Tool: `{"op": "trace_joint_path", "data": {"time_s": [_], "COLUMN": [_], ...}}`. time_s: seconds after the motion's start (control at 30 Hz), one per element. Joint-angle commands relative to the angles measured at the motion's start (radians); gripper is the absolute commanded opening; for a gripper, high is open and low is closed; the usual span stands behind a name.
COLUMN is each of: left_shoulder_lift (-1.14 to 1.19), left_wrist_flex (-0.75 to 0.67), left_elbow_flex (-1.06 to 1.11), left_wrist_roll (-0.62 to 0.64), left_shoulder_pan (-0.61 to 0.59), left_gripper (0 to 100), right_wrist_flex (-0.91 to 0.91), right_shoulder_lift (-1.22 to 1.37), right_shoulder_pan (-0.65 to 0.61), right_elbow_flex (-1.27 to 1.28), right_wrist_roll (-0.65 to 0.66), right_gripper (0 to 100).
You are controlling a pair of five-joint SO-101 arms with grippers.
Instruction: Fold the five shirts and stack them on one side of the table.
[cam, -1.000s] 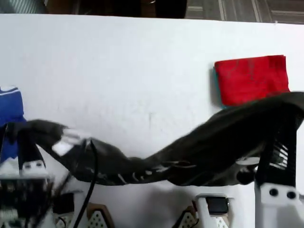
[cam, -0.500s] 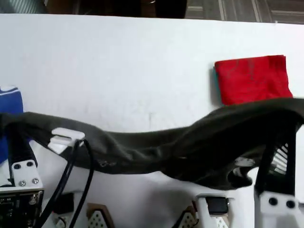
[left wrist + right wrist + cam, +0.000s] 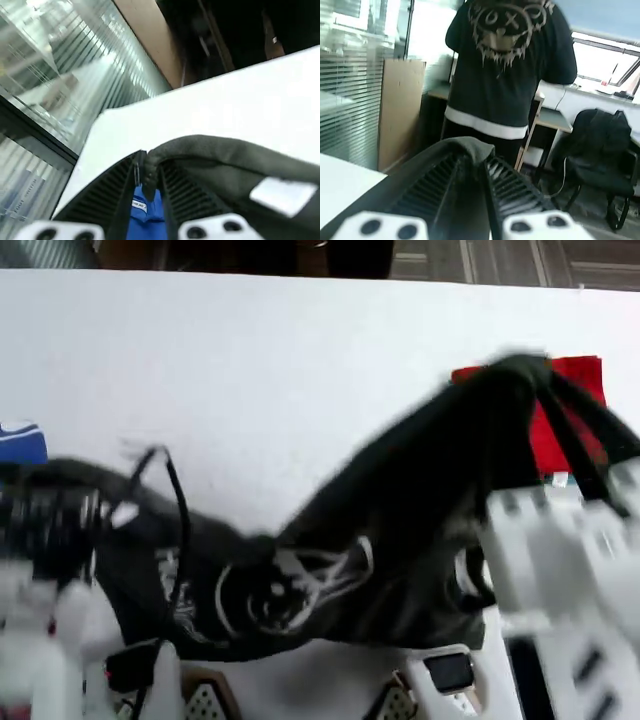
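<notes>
White tabletop [image 3: 300, 360] fills the high view. Striped glass walls [image 3: 45, 90] stand beyond its edge, seen from the left wrist. From the right wrist we see a brown board [image 3: 400, 110] leaning in the room behind and a chair carrying a black bag [image 3: 600, 145].

We note a black shirt [image 3: 400, 510] strung between the two arms, off the table over its near half. Its pale printed graphic [image 3: 290, 590] faces up toward the left of the span.

Left gripper [image 3: 146, 162]: ribbed fingers pressed onto a fold of the dark cloth, pinching it at their tips. A white label [image 3: 282, 196] sits on the cloth near that grip. A black cable [image 3: 180, 490] loops over this arm.

Right gripper [image 3: 472, 152]: likewise pinching a bunched edge of the black shirt, the fabric humped over its fingertips. From above, this end of the shirt reaches farther back across the table than the left end.

Red shirt [image 3: 585, 375]: folded flat on the table's right side toward the far edge, partly hidden from us by the raised black cloth and the right arm.

Blue shirt [image 3: 22, 443]: at the table's left edge, lying below the left gripper.
</notes>
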Motion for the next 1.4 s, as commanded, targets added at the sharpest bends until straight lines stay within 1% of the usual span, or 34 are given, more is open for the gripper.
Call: {"op": "trace_joint_path", "data": {"time_s": [0.0, 0.13, 0.2, 0.3, 0.47, 0.67, 0.73, 0.87, 0.97, 1.23, 1.37], "left_shoulder_lift": [0.006, 0.006, 0.012, 0.089, 0.33, 0.652, 0.763, 0.961, 1.099, 1.452, 1.591], "left_wrist_flex": [-0.184, -0.295, -0.339, -0.405, -0.534, -0.626, -0.631, -0.621, -0.578, -0.451, -0.407], "left_elbow_flex": [0.182, 0.312, 0.363, 0.403, 0.357, 0.154, 0.07, -0.14, -0.278, -0.516, -0.581], "left_wrist_roll": [-0.008, -0.008, -0.009, -0.003, -0.006, -0.009, -0.011, -0.011, -0.011, -0.005, -0.005], "left_shoulder_pan": [-0.011, -0.002, 0.032, 0.077, 0.086, 0.086, 0.086, 0.086, 0.086, 0.094, 0.098], "left_gripper": [2, 2, 2, 2, 2, 2, 2, 2, 2, 2, 2], "right_wrist_flex": [-0.059, -0.073, -0.073, -0.108, -0.226, -0.352, -0.398, -0.565, -0.634, -0.608, -0.565], "right_shoulder_lift": [0.14, 0.308, 0.394, 0.513, 0.691, 0.889, 0.941, 1.01, 1.052, 1.205, 1.293], "right_shoulder_pan": [-0.01, -0.008, -0.007, 0.024, 0.081, 0.093, 0.093, 0.093, 0.088, 0.094, 0.091], "right_elbow_flex": [-0.002, -0.002, -0.002, -0.002, -0.003, -0.011, -0.012, -0.012, -0.012, -0.012, -0.011], "right_wrist_roll": [-0.005, -0.005, -0.005, -0.006, -0.005, -0.005, -0.005, -0.005, -0.005, -0.005, -0.006], "right_gripper": [1.9, 1.9, 1.9, 1.9, 1.9, 1.9, 1.9, 1.9, 1.9, 1.9, 1.9]}}
